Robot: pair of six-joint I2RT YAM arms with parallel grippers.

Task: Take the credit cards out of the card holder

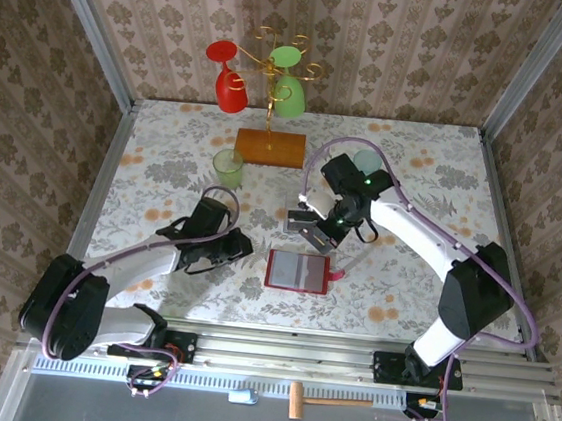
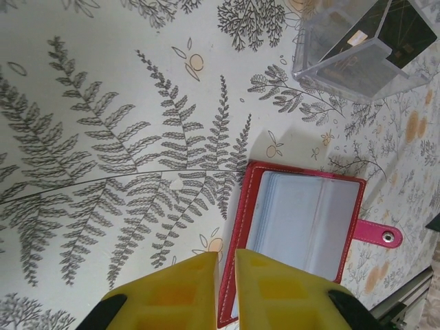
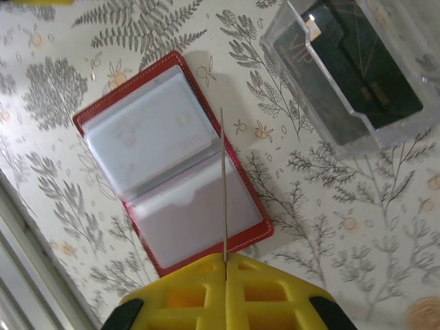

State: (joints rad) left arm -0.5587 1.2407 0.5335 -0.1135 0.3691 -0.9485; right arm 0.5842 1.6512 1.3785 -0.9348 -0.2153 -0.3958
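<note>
While clamped on a thin plastic card (image 3: 223,185) seen edge-on, colour unreadable, carry it level in right gripper (image 3: 224,261) toward clear plastic box (image 3: 323,100) already holding a dark card (image 3: 350,69), and release only once above its open top. Leave small red folding wallet (image 3: 199,206) spread open, flat on patterned table (image 1: 155,167), between both arms. With left gripper (image 2: 227,258) nearly closed, empty, just beside wallet's corner, stay raised above the table there.
</note>
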